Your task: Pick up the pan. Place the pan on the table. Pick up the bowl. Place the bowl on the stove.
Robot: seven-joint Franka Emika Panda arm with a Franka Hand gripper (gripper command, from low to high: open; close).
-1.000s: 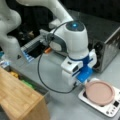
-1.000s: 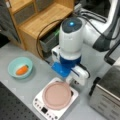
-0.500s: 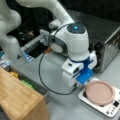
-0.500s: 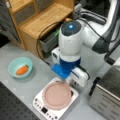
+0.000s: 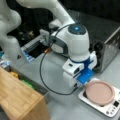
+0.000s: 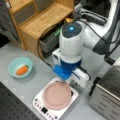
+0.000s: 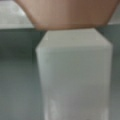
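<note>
I count one pan (image 6: 56, 95), one stove (image 6: 40, 105), one bowl (image 6: 20, 67) and one toaster oven (image 5: 106, 42). The pan sits flat on the stove in both front views, lower centre in one, lower right in the other (image 5: 100, 92). The bowl rests on the grey table (image 6: 15, 90) at the left of a front view, well apart from the stove, with one orange carrot piece (image 6: 21, 70) inside it.

The gripper (image 6: 70, 81) hangs low at the pan's far rim, just beside the stove's edge. Its fingers are fully open but hidden in the front views under the blue-and-white hand, so I cannot tell whether they touch the pan.

Only one front view shows the bowl. The wrist view alone shows one of the gripper's pale fingers close up, below the pinkish-brown rim (image 7: 67, 12) at the frame's top.
</note>
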